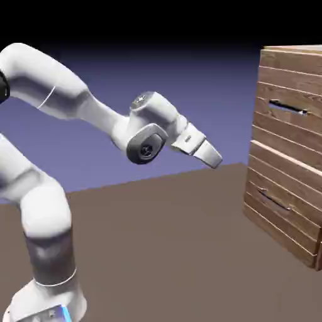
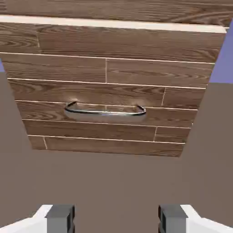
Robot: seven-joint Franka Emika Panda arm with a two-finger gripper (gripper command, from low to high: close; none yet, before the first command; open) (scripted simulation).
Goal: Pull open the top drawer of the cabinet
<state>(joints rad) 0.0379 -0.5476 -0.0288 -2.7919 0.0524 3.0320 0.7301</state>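
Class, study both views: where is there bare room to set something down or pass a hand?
The floor is bare between the arm's base and the cabinet. A hand could likely pass between end effector and cabinet. The cabinet front is more crowded, with protruding handles.

Matte brown flat supporting surface, material unclear. Directly on it: white, rounded robot base; tall, boxy brown wood-plank cabinet.

The brown floor stretches out near, and the plain blue-violet backdrop stands far behind it.
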